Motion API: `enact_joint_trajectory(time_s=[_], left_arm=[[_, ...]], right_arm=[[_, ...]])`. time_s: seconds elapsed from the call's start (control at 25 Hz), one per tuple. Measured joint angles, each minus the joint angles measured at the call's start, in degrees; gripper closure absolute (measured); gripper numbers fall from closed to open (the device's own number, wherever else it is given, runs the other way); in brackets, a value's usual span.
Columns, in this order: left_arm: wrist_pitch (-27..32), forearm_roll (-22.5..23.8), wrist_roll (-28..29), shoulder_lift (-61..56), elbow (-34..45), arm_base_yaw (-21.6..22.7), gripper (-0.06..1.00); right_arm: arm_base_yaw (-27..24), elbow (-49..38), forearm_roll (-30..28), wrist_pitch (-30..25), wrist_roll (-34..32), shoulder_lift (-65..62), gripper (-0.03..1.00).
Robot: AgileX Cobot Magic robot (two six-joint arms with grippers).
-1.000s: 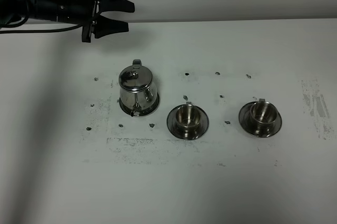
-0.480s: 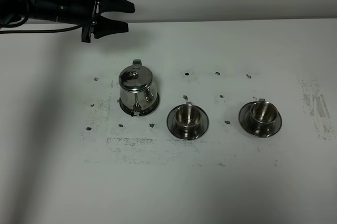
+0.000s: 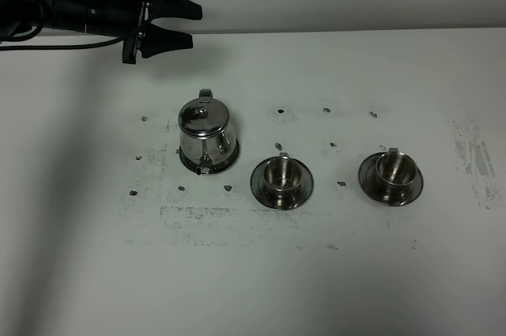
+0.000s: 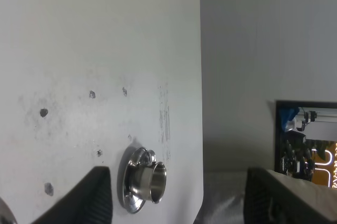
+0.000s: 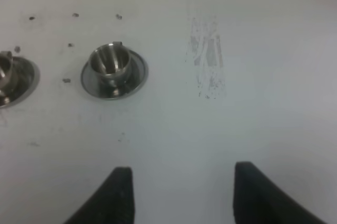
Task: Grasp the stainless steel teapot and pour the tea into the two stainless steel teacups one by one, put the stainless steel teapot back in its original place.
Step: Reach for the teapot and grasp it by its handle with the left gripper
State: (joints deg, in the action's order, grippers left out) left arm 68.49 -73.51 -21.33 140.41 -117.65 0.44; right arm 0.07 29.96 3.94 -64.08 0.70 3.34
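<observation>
Stainless steel teapot (image 3: 207, 137): it is seen upright, lid on, on the white table (image 3: 356, 273), with nothing gripping it; its spout is turned toward the front edge and its handle toward the back.
Teapot saucer (image 3: 230, 164): it lies directly under the teapot, and only a dark rim is shown around the base.
Nearer teacup (image 3: 281, 178): it is set on its own saucer just beside the teapot, to the right and slightly forward in the high view, apart from it.
Farther teacup (image 3: 391, 171): it is placed on its saucer well apart from the teapot, beyond the nearer teacup on the same side.
Scuffed patch (image 3: 473, 154): it is found farther from the teapot than both cups.
Left gripper (image 3: 194, 26): it is held in the air behind the teapot and a little to its left; the jaws are spread wide and nothing is held.
Right gripper (image 5: 181, 197): it is seen only by its own wrist camera, beyond the farther teacup from the teapot; the fingers are parted widely and nothing is between them.
</observation>
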Motion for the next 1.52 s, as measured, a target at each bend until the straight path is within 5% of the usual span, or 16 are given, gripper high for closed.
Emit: enact_joint_trajectory(time_s=[0.56,0.96,1.4,1.52], left_arm=[[0.0,0.3,-0.1,0.0,0.0,0.0,0.41],[0.0,0.3,-0.8,0.0,0.0,0.0,0.41],[0.0,0.4,-1.1,0.0,0.0,0.0,0.41],[0.0,3.8,-2.6,-0.8,-0.3,0.0,0.41]], right_arm=[[0.0,0.0,0.0,0.0,-0.1,0.0,0.55],[7.1,0.0,1.0,0.0,-0.1,0.0,0.55],[7.2,0.0,1.2,0.0,-0.1,0.0,0.55],[7.2,0.0,1.2,0.0,-0.1,0.0,0.55]])
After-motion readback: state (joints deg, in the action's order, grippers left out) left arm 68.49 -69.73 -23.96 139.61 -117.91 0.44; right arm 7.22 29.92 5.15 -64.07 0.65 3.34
